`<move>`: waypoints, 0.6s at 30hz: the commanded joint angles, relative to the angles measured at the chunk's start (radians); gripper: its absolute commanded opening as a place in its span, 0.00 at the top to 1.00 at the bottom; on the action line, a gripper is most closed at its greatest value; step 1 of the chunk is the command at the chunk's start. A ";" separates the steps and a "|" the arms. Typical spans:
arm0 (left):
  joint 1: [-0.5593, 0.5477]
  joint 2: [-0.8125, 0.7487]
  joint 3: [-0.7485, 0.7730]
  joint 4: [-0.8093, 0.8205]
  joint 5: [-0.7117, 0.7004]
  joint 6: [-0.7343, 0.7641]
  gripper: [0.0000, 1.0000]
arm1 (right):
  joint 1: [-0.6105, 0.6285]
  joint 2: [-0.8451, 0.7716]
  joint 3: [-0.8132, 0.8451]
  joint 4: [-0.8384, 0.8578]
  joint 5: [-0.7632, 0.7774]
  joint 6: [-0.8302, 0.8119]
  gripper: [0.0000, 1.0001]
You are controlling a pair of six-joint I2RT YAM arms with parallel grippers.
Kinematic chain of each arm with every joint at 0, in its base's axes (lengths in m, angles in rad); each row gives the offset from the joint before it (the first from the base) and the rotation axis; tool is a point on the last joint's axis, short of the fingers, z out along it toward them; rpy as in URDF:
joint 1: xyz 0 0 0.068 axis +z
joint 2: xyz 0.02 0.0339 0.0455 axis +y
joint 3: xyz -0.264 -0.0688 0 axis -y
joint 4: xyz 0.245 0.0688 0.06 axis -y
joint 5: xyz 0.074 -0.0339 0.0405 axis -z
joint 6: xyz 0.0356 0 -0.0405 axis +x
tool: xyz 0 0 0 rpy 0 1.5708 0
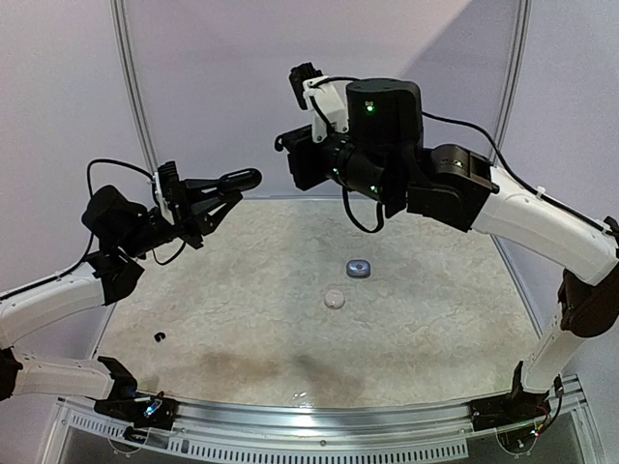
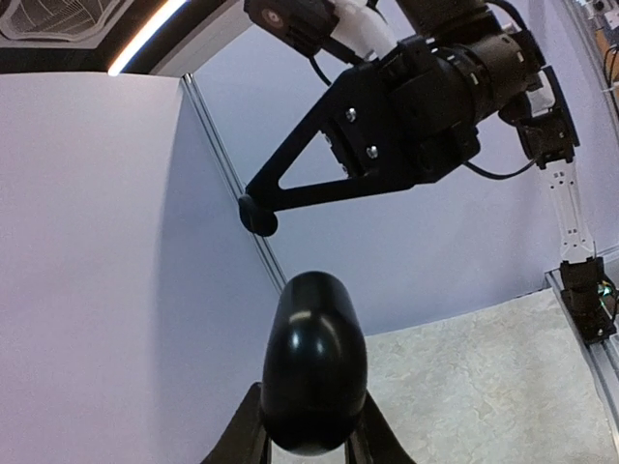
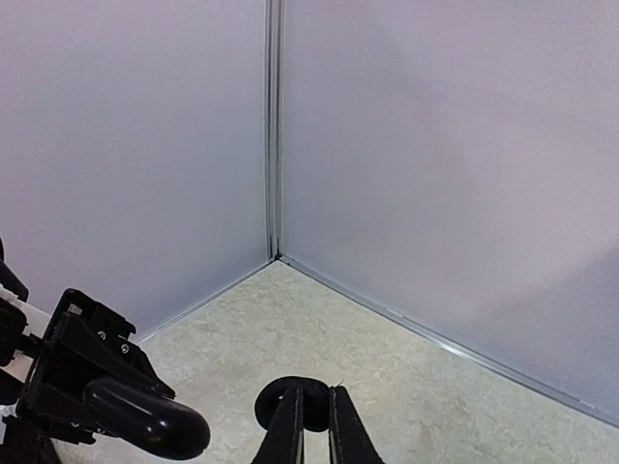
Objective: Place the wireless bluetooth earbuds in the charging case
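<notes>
The right hand [image 3: 309, 411] hides most of what matters. Its two fingers are pressed almost together, and from its own wrist view only a dark rounded tip shows at their end. I cannot tell whether a tiny bud is pinched there. From above, its fingers are lost behind the bulky wrist, which is raised over the far middle of the table [image 1: 242, 290]. The left hand [image 1: 227, 193] is also raised, over the far left. Its fingers are closed partway around a black charging case [image 2: 314, 372], a smooth oblong shell. In the left wrist view the shell's lower end shows just above the bottom edge of the frame. I cannot tell whether its lid is open or closed. The two hands point toward each other and are near but apart. A blue-grey case [image 1: 359, 268] lies on the table right of centre. A pale round piece [image 1: 335, 298] lies just in front of it, to the left; it is too blurred to name. A small black bud [image 1: 159, 336] sits alone near the front left, well apart from both and too small to show any detail. Plain panels close in the back and sides, meeting at a corner seam. A metal rail [image 1: 319, 416] runs along the near edge. Between these the textured surface has wide bare stretches around the three pieces.
</notes>
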 commanded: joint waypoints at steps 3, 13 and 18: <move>-0.013 0.021 0.059 -0.040 -0.073 -0.098 1.00 | 0.002 0.002 0.031 0.091 0.026 -0.078 1.00; -0.001 0.045 0.117 -0.285 -0.117 -0.516 1.00 | 0.002 0.013 0.037 0.051 0.035 -0.023 1.00; -0.007 0.075 0.127 -0.272 -0.062 -0.560 1.00 | -0.002 0.081 0.088 0.171 0.136 0.046 1.00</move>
